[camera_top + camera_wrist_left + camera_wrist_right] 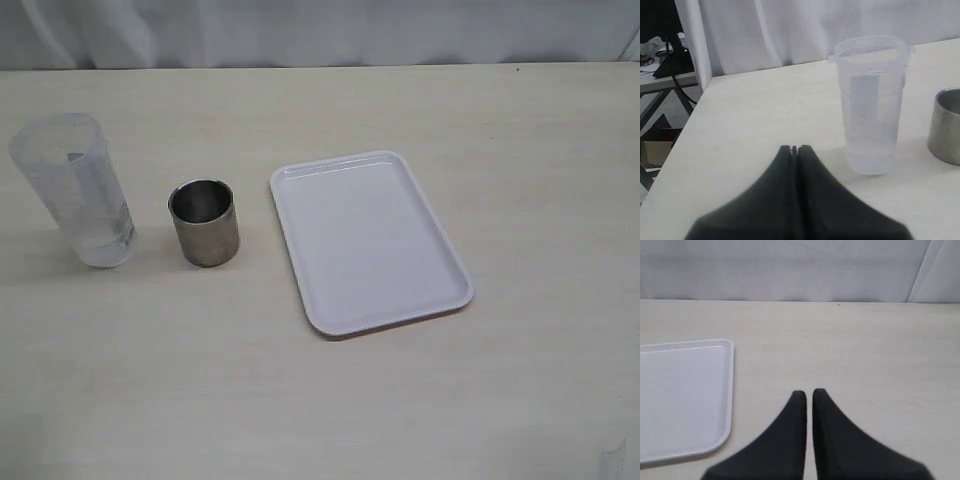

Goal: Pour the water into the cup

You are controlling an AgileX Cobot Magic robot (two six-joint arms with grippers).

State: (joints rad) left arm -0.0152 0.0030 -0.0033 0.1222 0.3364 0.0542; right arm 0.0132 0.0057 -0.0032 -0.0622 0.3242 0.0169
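Beaker (75,190) stands left of cup (205,222), white tray (375,243) right.

Even, soft light; blurred foreground, faint shadows.

My left gripper (794,148) is presenting two matte black fingers (772,200), each flaring wide at the base and tapering along a curved outer edge to a narrow, blunt tip. My right gripper (809,392) is showing the same form: two plain black fingers (842,447), smooth-faced and uniformly dark, with straight inner edges and rounded tips.
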